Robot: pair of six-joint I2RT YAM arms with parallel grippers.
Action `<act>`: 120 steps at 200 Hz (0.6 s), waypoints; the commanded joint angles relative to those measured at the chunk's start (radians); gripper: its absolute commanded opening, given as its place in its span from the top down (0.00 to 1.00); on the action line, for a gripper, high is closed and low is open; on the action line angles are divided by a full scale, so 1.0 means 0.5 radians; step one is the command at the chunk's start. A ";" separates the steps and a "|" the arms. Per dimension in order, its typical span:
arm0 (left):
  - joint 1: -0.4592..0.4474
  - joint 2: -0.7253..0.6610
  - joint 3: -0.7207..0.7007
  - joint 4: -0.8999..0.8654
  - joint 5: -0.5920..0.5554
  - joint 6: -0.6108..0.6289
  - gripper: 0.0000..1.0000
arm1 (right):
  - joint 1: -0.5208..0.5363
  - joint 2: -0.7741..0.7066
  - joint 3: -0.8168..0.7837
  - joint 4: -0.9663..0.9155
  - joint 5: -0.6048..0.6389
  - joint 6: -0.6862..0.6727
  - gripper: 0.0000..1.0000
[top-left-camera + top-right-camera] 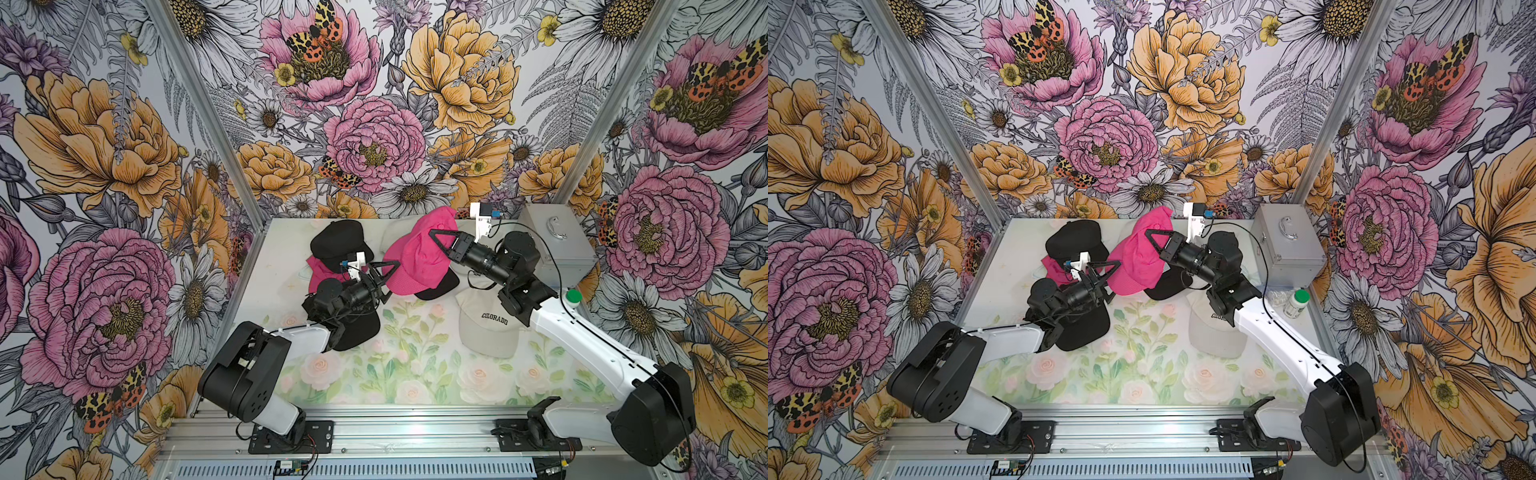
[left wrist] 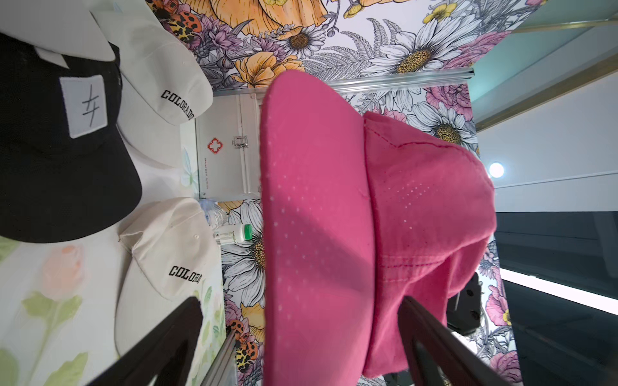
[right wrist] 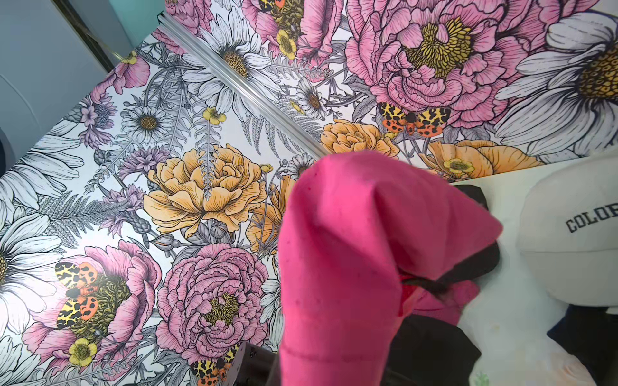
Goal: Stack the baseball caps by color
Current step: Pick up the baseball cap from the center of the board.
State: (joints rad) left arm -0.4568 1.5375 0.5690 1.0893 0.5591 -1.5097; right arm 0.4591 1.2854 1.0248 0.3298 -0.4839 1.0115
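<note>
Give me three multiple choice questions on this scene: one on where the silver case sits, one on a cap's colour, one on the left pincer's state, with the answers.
1. Where on the table is the silver case? A far right corner; B near left corner; C middle.
2. What colour is the cap in the right pincer? A black; B cream; C pink.
3. The left pincer is: A shut and empty; B open; C out of sight.
Answers: 1 A, it stands against the back wall on the robot's right. 2 C, the raised cap is hot pink. 3 B, its jaws stand apart on either side of the pink brim.
</note>
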 commanded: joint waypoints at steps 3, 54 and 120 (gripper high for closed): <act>0.004 0.036 0.023 0.327 0.012 -0.009 0.24 | -0.007 -0.004 -0.067 0.117 -0.052 0.039 1.00; 0.166 0.177 -0.002 0.624 0.100 -0.123 0.87 | -0.110 -0.045 -0.233 0.109 -0.194 -0.012 0.82; 0.262 0.220 0.101 0.605 0.267 -0.166 1.00 | -0.381 -0.384 -0.532 -0.364 0.156 -0.437 0.01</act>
State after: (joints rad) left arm -0.3447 1.6398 0.5907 1.3430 0.6376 -1.5845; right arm 0.3294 1.1572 0.8124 0.2291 -0.4885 0.9012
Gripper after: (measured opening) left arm 0.068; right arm 0.991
